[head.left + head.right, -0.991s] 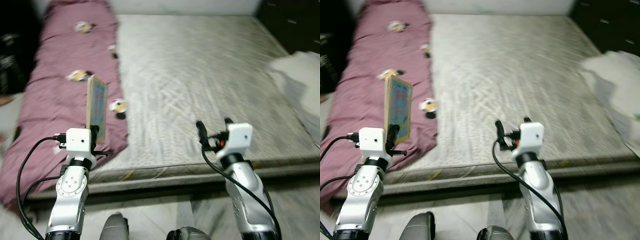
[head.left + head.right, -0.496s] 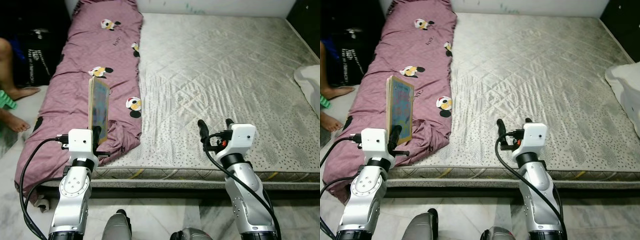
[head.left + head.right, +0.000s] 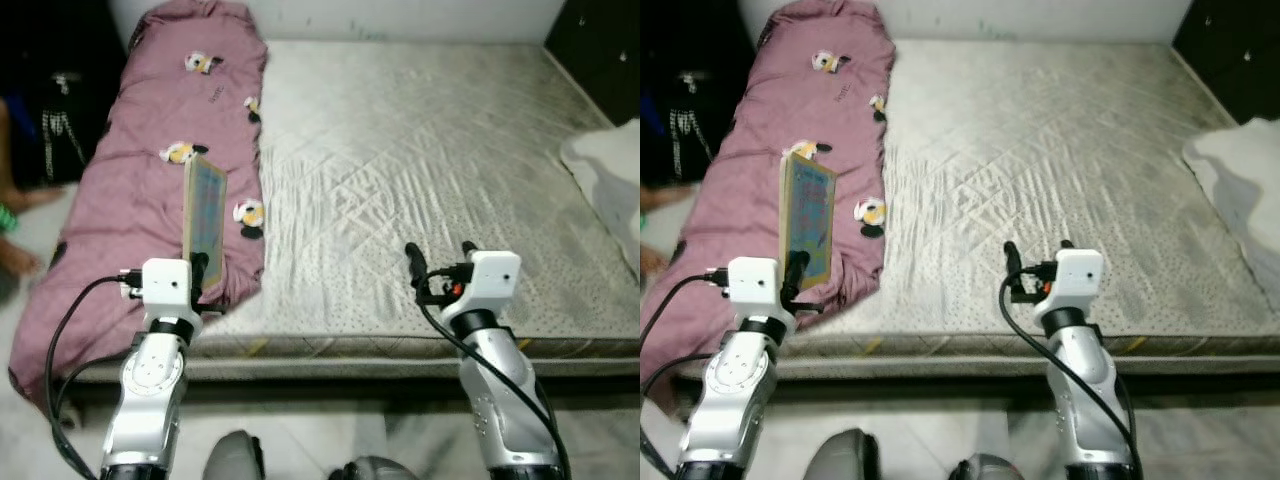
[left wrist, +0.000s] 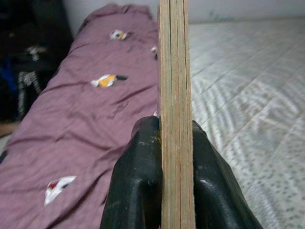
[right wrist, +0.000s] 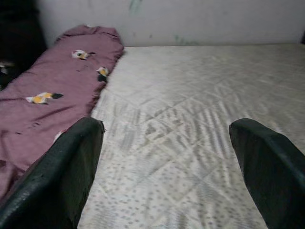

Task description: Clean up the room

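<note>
Leftmost, at the frame edge, a person's bare foot [image 3: 12, 262] rests on the floor beside the bed. Next comes the mauve cartoon-print blanket [image 3: 150, 170], lying lengthwise along the left side of the grey quilted mattress [image 3: 420, 150]. Above its near end the left gripper [image 4: 167, 157] is clamped on the lower edge of a thin flat picture book with a blue cover [image 3: 203, 225], holding it upright and edge-on; the left wrist view shows both black fingers [image 4: 138, 181] pressed against its sides. Farther right, the right gripper [image 3: 440, 262] hangs over the mattress's near edge with its jaws spread and nothing between them. At the far right a white crumpled cloth [image 3: 610, 170] lies on the mattress corner.

The hold is low on a tall, thin book, so a quick turn or step could probably lever it sideways and let it slip onto the blanket. The person nearby may also be a hazard if the robot swings left.

Compared with half a second ago, the camera has shifted: the person's leg has mostly left the picture and the white cloth shows more. The book stays gripped the same way, and the right gripper remains open.
</note>
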`<state>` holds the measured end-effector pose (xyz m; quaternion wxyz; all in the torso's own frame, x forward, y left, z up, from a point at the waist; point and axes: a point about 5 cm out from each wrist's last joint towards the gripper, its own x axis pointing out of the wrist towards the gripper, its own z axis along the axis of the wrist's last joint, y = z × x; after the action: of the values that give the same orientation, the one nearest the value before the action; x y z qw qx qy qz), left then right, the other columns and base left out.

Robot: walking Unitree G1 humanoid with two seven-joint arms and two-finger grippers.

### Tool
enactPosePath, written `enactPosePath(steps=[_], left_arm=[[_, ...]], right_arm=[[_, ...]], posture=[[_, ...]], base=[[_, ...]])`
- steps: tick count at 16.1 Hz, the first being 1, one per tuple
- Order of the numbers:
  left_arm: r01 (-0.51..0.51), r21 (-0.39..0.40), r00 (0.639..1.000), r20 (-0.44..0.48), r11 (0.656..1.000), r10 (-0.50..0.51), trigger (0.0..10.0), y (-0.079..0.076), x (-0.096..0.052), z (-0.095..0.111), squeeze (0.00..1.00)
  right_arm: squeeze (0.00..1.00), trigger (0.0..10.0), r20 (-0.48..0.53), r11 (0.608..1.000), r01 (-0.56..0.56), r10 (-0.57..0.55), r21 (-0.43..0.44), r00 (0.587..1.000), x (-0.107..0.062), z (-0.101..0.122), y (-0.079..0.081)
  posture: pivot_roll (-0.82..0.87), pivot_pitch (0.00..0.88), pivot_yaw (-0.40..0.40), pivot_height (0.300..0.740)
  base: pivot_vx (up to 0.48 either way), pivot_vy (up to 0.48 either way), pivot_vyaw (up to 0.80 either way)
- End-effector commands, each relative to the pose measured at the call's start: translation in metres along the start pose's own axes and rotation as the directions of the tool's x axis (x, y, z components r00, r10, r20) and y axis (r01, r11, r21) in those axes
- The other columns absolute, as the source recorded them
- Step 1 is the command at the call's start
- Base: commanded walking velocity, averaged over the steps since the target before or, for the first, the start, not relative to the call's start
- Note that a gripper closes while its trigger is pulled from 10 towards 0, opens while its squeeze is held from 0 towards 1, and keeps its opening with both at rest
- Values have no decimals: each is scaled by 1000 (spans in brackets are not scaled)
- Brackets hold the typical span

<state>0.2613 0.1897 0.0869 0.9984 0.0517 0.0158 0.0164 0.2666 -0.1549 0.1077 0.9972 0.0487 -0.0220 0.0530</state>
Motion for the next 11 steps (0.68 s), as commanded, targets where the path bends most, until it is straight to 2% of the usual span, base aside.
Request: enactPosePath(steps=[1, 4, 6, 11], left_arm=[[-1, 0, 999, 49, 1000, 1, 10000, 1, 2, 10, 0], [-1, 1, 999, 51, 1000, 1, 10000, 0, 3, 11, 0], [-5, -28, 999, 49, 1000, 6, 10000, 0, 3, 10, 0], [23, -27, 998, 55, 999, -22, 10000, 5, 3, 10, 0]], right_arm=[[0, 10000, -12, 1000, 10, -11, -7, 1000, -1, -2, -2], [0, 10000, -15, 1000, 12, -12, -8, 1000, -1, -3, -3], [0, 10000, -16, 1000, 10, -10, -11, 1000, -1, -3, -3], [0, 10000, -16, 1000, 9, -9, -15, 1000, 1, -3, -3]], posture=[[19, 128, -42, 740], [18, 128, -43, 740], [18, 128, -43, 740], [18, 126, -48, 740]], base=[[0, -304, 0], [0, -305, 0], [0, 0, 0], [0, 0, 0]])
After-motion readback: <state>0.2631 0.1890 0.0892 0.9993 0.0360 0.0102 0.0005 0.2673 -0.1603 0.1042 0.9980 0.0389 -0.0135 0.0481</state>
